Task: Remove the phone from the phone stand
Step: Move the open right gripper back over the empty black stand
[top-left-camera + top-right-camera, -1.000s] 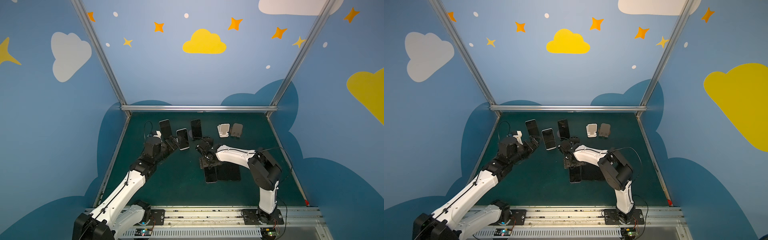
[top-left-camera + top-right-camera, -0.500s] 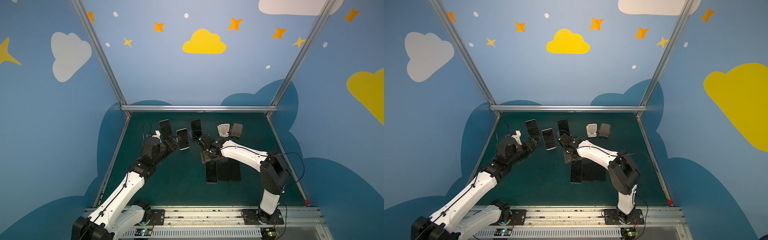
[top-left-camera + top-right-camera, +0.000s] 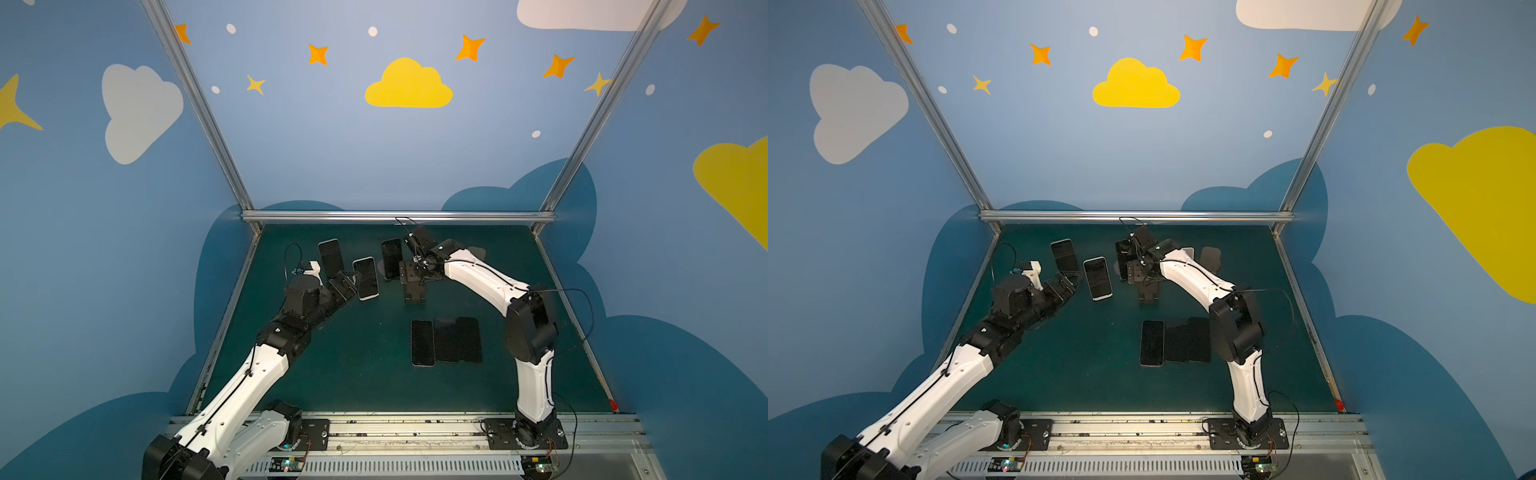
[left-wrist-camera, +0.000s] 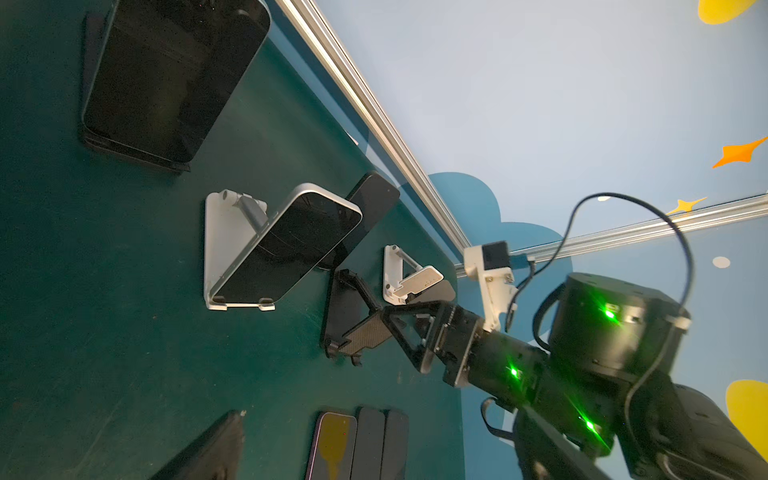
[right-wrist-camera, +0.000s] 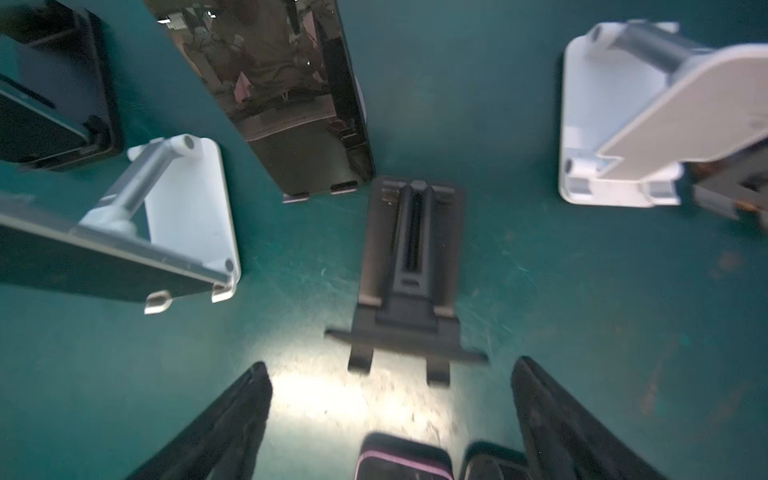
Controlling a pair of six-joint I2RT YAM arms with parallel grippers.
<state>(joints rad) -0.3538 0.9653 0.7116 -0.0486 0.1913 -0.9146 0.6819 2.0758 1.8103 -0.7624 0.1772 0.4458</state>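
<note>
Fingers spread on left gripper and right gripper, both empty; we judge approach step: next, clasp silver-edged phone.

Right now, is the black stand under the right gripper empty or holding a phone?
Empty. In the right wrist view the black stand shows its bare slotted back and lips, no phone.

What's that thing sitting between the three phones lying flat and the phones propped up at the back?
An empty black phone stand, clearest in the right wrist view, just ahead of the open right gripper.
</note>
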